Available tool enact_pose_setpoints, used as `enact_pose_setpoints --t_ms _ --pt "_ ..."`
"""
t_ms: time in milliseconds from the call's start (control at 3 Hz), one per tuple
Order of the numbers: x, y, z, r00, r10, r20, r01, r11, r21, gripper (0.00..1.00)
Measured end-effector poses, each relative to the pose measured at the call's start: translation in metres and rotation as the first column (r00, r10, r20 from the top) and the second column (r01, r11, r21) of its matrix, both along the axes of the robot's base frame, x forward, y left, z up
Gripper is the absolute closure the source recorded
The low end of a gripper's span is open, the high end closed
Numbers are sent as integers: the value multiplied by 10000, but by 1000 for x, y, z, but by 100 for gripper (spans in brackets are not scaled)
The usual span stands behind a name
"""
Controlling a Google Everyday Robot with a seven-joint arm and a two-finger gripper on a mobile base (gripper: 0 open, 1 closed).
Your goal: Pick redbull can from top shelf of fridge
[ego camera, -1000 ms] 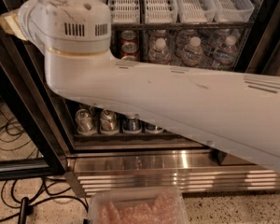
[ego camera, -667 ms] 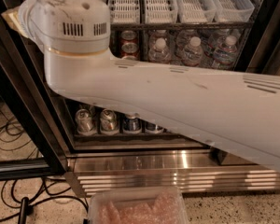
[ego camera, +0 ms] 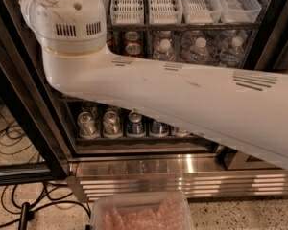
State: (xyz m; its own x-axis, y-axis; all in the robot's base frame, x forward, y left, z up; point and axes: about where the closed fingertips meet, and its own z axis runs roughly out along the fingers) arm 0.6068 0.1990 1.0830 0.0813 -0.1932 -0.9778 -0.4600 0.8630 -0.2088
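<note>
Camera view: the arm (ego camera: 182, 95) crosses the whole frame from lower right to upper left, ending in a round vented joint (ego camera: 69, 23) in front of the open fridge (ego camera: 31, 104). It reaches up and left, most likely because the target sits high, on the top shelf (ego camera: 182, 27). The gripper is hidden behind that joint, so I cannot tell whether it is released, clenched or grasping anything.

The top shelf shows only at the upper edge, a dark wire rack carrying long white slotted trays (ego camera: 163, 4) set side by side, probably as lanes to keep drinks in rows. The trays that show look bare.

The redbull can does not show. If it stands on the top shelf, it is behind the joint or above the frame, so its look cannot be told here.

Below the trays stand red cola cans (ego camera: 132, 42) beside water bottles (ego camera: 199, 49). Lower down, under the arm, is a row of cans with silver tops (ego camera: 110, 123), some of them dark blue (ego camera: 134, 124). These are short, not the slim one wanted.

A ribbed steel base (ego camera: 182, 176) closes the fridge at the bottom. A clear tub (ego camera: 139, 212) sits in front of it, and cables (ego camera: 9, 138) lie on the floor to the left.
</note>
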Motion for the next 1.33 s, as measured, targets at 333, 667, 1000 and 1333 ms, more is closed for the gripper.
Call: enact_pose_setpoints --t_ms 333,667,1000,1333 --pt "7 -3 0 9994 -305 139 305 9995 -44 45" --pt "11 -3 -3 9988 -460 171 462 9989 -75 38" --pt "16 0 -6 9984 -538 174 540 9985 -114 41" --pt "22 7 -8 9982 -566 186 568 9983 -133 44"
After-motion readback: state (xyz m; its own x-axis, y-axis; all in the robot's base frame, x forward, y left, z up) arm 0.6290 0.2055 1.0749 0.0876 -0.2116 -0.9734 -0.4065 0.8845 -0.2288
